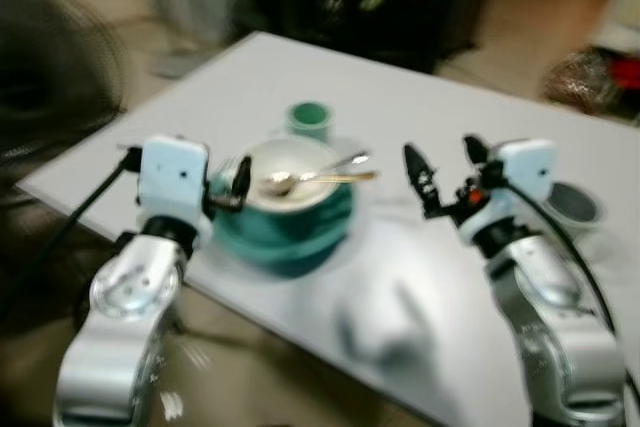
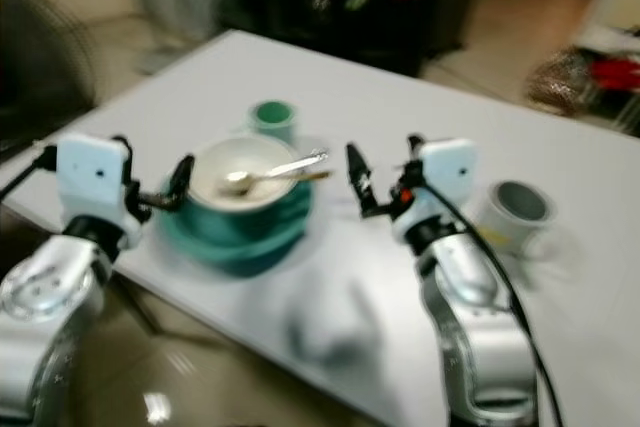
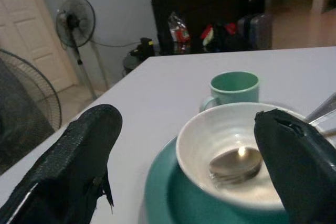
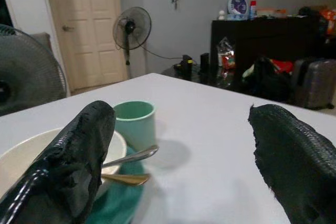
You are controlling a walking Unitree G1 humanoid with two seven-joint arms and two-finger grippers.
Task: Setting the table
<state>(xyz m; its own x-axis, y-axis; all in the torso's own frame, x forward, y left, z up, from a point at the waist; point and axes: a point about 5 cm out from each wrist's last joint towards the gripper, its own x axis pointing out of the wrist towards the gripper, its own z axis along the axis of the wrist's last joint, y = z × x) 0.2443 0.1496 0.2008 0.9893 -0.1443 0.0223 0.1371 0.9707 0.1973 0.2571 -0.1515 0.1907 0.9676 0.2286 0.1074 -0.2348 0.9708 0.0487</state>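
Left gripper point(image 1: 232, 185): my left arm holds it just at the near-left edge of the teal plate, fingers spread wide with nothing between them; in the left wrist view one finger point(image 3: 73, 166) stands over bare table and the other over the bowl's rim.
Right gripper point(image 1: 442, 169): I see it hovering above the table to the right of the plate, apart from it, fingers wide apart and empty.
White bowl point(image 1: 290, 177): it sits on the teal plate, upright, near the middle of the table's near side.
Teal plate point(image 1: 285, 232): it lies flat on the table under the bowl, between my two grippers.
Spoons point(image 1: 320, 175): two utensils rest in the bowl, one silver and one gold-toned, handles sticking out over the rim toward the right gripper; the silver bowl-end lies on the bowl's floor in the left wrist view.
Green cup point(image 1: 308, 119): upright, just behind the plate, on the far side from me.
Grey mug point(image 2: 515, 209): upright on the table, to the right of my right arm.
Table point(image 1: 400, 97): white top, seen corner-on.
Standing fan point(image 4: 131, 27): on the floor beyond the table, near a panelled door point(image 4: 92, 24).
Dark cabinet point(image 4: 262, 40): against the far wall, with clutter on and before it.
Sharpness: both head views are blurred.
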